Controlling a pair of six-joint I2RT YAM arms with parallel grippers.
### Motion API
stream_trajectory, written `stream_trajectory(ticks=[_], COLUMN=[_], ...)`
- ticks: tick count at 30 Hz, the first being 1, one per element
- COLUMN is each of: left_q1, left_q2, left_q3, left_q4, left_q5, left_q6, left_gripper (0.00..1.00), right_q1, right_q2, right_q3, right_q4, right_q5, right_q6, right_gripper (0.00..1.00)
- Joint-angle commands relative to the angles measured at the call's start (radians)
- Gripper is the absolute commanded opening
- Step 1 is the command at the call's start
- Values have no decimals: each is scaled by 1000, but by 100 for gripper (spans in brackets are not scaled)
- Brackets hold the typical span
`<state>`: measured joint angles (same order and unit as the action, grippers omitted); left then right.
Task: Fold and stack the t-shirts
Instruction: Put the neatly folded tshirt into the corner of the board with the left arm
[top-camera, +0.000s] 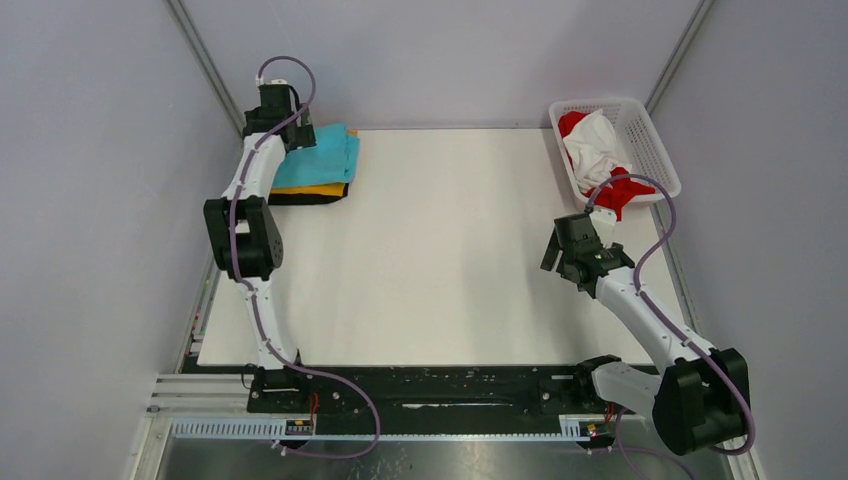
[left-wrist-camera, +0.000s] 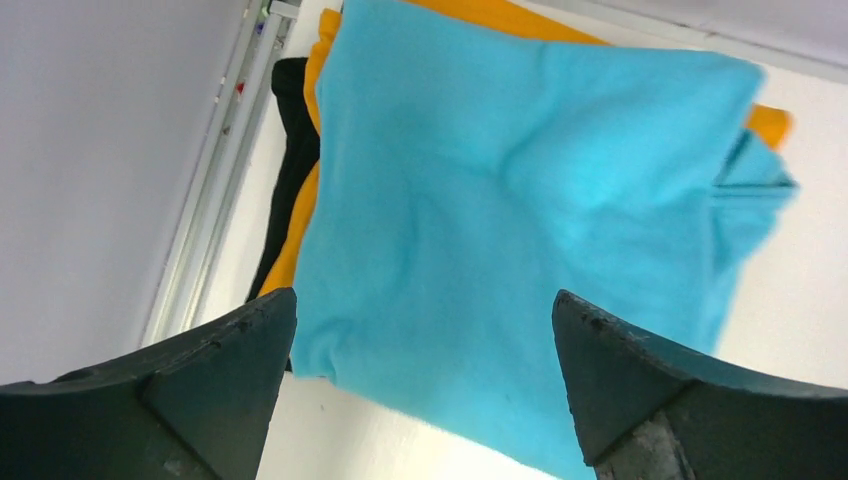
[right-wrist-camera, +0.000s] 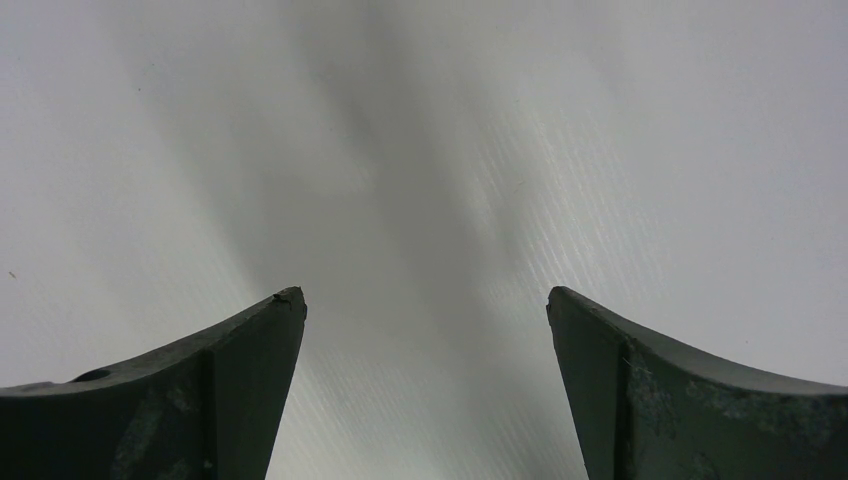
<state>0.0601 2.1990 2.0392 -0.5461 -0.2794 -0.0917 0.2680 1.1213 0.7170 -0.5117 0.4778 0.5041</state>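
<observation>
A folded stack lies at the table's back left: a turquoise t-shirt on top, an orange t-shirt under it, and a black t-shirt at the bottom. My left gripper hovers open and empty over the stack's left edge. In the left wrist view the turquoise shirt lies beyond the gripper, with the orange shirt and the black shirt showing at its left. A white t-shirt and a red t-shirt lie crumpled in the basket. My right gripper is open and empty over bare table.
The white lattice basket stands at the back right corner, and the red shirt hangs over its near end. The white table top spans the middle. Grey walls stand close on the left, back and right.
</observation>
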Motion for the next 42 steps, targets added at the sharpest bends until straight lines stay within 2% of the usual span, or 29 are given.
stream_trajectory(ticks=[1,5,9,17,20,26,29,32,39,42], left_q1=[-10,22,42,83,89,98,111,112,113,116], left_q2=[-163,-179,-183,-157,-142,-173,-196,-184,-181,-181], left_q3=[-126,-181,-204,-288,-282,-336,-406,-410,-426,-451], left_q4=[132,120,90,143,139,126,200,205,203,237], left_q5=[68,99,140,184,139,154,217,216,115,106], left_q6=[-95,-120,-129,-167,-185,-329,-433,-520,-587,-589], left_gripper=[99,98,92,76,74,72,72,70,66,59], right_q1=[-6,-6,-6,-6,-6,-6,-6,-6,-5,-5], right_q2=[-40,-59,-55,-51,-48,-34,-37,-41,-53,-46], right_q3=[31,21,19,20,18,25,23,21,16,16], right_q4=[-8,4,9,9,11,10,12,13,22,21], right_q5=[10,-13,-28,-32,-31,-42,-43,-44,-40,-39], right_q6=[-11,-13,-16,-23,-22,-24,-27,-31,-33,-35], right_gripper=[100,99,99,99,99,99,99,99,100,100])
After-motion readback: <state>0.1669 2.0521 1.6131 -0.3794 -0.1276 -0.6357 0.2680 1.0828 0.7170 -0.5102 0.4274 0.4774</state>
